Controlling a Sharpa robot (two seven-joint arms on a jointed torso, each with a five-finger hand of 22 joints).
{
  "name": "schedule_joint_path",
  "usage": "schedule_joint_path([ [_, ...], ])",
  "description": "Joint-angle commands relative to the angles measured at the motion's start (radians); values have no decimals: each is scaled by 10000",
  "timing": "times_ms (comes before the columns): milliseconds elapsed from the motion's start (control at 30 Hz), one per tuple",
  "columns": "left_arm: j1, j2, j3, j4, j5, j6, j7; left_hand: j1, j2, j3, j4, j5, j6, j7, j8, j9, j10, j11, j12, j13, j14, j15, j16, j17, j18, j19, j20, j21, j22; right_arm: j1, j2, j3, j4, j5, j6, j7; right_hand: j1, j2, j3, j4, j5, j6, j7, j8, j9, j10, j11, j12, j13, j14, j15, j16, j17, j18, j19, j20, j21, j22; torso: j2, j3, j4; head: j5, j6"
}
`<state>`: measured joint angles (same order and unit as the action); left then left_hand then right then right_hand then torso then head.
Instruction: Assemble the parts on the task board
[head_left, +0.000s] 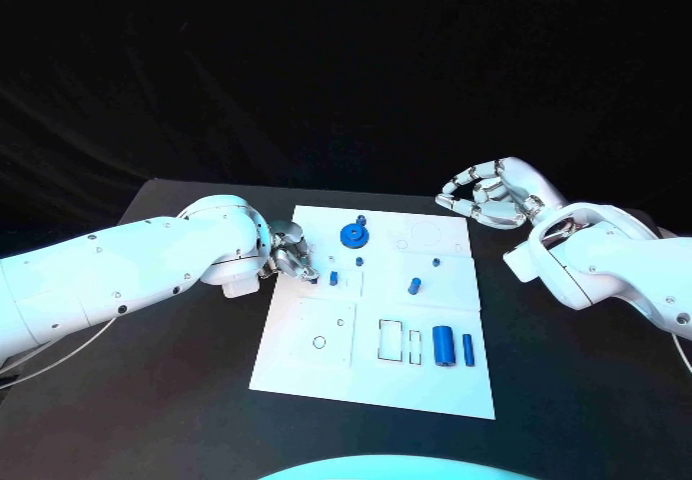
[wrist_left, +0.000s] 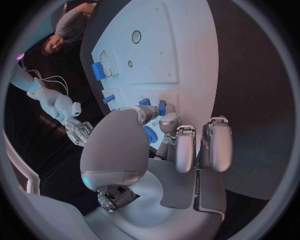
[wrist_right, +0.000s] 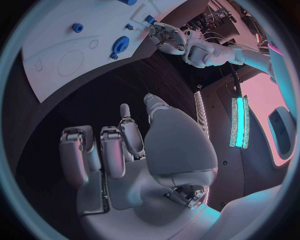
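Nearest the robot, on the white task board (head_left: 296, 365), two blue cylinders lie side by side: a thick blue cylinder (head_left: 444, 347) and, just beside it toward the right arm, a thin blue rod (head_left: 467, 348). Next to them are printed rectangular outlines, and a small ring mark (head_left: 319, 342) sits toward the left arm's side of the board.

Farther up the board, a small blue peg (head_left: 415, 285) stands near the middle. Toward the left edge, another short blue part (head_left: 335, 277) lies just beside the left hand (head_left: 289, 252), with a tiny blue piece (head_left: 358, 262) close by. That hand reaches over the board's left edge with its fingers curled downward. In the left wrist view its fingertips (wrist_left: 167, 121) sit right at two small blue parts (wrist_left: 161, 107), though whether they actually pinch one I cannot tell.

Beyond these, a blue gear (head_left: 353, 235) lies flat on the board's far half, with a small blue knob (head_left: 362, 219) just behind it. The right wrist view shows the gear's toothed rim (wrist_right: 120, 44).

Farthest off, the right hand (head_left: 493, 192) hovers above the black table (head_left: 173, 400) past the board's far right corner. Its fingers are curled inward and hold nothing.
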<state>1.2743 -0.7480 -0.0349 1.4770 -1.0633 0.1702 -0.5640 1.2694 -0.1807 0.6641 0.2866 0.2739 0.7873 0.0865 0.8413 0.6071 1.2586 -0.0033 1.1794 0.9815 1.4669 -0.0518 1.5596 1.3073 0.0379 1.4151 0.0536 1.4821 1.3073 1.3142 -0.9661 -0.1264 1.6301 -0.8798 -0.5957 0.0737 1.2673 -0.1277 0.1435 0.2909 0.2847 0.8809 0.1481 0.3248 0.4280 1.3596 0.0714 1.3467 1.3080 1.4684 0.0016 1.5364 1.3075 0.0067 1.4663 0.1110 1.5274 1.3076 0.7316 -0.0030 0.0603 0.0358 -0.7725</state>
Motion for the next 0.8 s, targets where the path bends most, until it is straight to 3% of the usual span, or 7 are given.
schedule_joint_path([
  [33,-41,6,-23,14,-97,171,-109,45,28,1350,-1313,46,89,-147,37,10,87,8,63,17,1008,-60,60,2544,89,86,-3,52,798,-6,3,0,7,-41,105,85,-20,92,-14,-4,34,-65,-38,45,12,-6,-72,-14,294,785,-77,-58,1612,72,713,-91,-40,2290,-4,4,-4,7,-9],
  [800,-41,21,-22,10,-158,336,-134,-62,-44,1575,-1469,46,136,-163,114,-63,169,-9,117,70,1037,-75,109,2629,73,137,-19,83,865,-8,10,0,1,-41,102,91,-20,92,-14,-4,34,-65,-38,45,12,-6,-72,-14,294,785,-77,-58,1612,72,713,-91,-40,2290,-7,10,-1,8,-24],
])
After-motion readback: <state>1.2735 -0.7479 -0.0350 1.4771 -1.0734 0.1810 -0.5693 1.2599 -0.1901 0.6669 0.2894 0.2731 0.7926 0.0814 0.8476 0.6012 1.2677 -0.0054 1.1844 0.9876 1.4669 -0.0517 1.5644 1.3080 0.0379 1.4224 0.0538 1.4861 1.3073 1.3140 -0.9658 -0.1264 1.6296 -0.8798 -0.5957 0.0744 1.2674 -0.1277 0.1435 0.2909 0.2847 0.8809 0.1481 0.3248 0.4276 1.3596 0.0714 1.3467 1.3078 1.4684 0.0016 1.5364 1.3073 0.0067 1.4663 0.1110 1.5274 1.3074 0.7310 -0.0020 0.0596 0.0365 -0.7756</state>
